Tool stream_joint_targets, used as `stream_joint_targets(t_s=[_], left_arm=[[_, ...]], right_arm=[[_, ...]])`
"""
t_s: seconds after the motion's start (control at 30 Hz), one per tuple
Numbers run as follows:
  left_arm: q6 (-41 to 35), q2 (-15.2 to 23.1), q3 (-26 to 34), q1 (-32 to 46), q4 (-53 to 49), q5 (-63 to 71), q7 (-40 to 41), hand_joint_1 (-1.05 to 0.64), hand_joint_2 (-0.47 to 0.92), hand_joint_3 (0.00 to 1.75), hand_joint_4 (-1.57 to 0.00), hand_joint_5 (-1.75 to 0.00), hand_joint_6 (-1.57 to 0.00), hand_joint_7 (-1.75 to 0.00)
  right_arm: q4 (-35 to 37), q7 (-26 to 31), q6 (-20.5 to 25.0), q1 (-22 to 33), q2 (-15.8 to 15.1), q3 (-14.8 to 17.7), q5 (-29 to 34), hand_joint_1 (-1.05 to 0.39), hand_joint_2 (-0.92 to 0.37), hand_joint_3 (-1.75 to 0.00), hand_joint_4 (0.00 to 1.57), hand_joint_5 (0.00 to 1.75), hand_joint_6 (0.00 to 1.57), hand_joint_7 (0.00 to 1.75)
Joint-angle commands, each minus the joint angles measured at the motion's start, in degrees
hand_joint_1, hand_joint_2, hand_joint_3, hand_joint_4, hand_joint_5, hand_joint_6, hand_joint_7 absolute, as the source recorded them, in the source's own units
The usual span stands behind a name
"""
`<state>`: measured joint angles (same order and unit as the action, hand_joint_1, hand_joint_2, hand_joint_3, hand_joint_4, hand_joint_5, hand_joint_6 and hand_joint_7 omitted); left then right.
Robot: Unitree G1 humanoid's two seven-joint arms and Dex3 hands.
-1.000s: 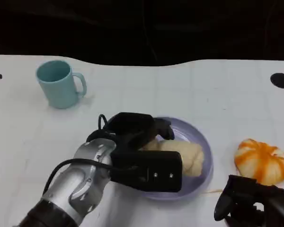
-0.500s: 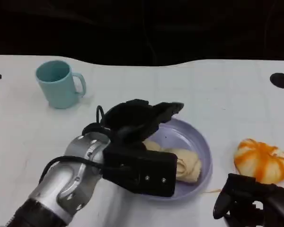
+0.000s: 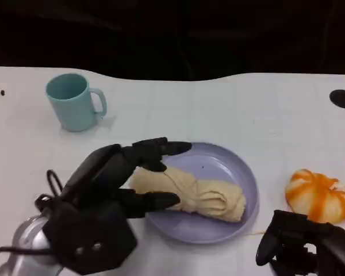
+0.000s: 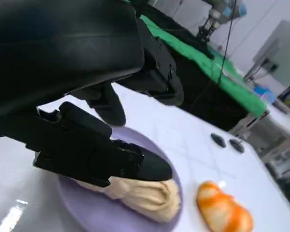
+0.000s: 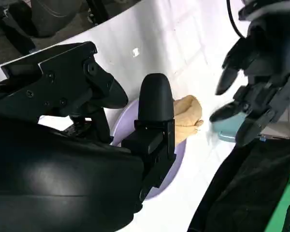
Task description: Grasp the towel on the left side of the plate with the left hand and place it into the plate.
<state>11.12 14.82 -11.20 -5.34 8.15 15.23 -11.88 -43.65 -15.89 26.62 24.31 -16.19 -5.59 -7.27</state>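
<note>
The cream towel [image 3: 190, 195] already lies inside the lavender plate [image 3: 241, 172], so the placing looks done; what seems left is for the left hand [image 3: 112, 178] to draw clear. Its fingers are spread apart over the towel's left end, gripping nothing. The towel's long axis runs left to right, its bunched end toward the right. The right hand [image 3: 302, 244] rests at the near right, fingers curled in on nothing.

Our left hand [image 3: 112, 178] reaches forward from the lower left on its silver forearm, fingers [image 3: 161, 148] spread apart and stretched out, holding nothing. Our right hand [image 3: 302, 244] sits low at the lower right, its dark fingers curled downward, though we cannot make out whether they are closed
</note>
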Motion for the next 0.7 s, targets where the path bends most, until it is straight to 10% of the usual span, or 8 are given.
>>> stream_joint_targets(t_s=[0.03,0.2,0.7], left_arm=[[-1.7,-3.4,4.6,7.8,6.7,-10.6,0.7,-0.1,0.69,0.75,-0.76,-1.21,-0.83,-0.74],[-6.1,-6.1,7.7,17.1,13.9,-18.9,0.4,-0.05,0.42,1.43,-0.86,-1.64,-0.83,-1.36],[-18.6,-8.3,10.6,29.4,26.7,-28.6,1.4,-0.06,0.4,1.51,-0.89,-1.75,-0.74,-1.71]], right_arm=[[-0.2,0.4,-0.1,0.0,-0.5,-0.3,0.6,-0.03,-0.64,-1.1,0.71,1.75,0.58,1.58],[-0.1,0.6,-0.4,-0.1,-0.4,-0.8,0.8,-0.02,-0.64,-1.1,0.72,1.75,0.59,1.58],[0.6,-0.5,-0.7,-0.5,-0.9,1.2,-0.2,-0.01,-0.64,-1.12,0.7,1.75,0.58,1.57]])
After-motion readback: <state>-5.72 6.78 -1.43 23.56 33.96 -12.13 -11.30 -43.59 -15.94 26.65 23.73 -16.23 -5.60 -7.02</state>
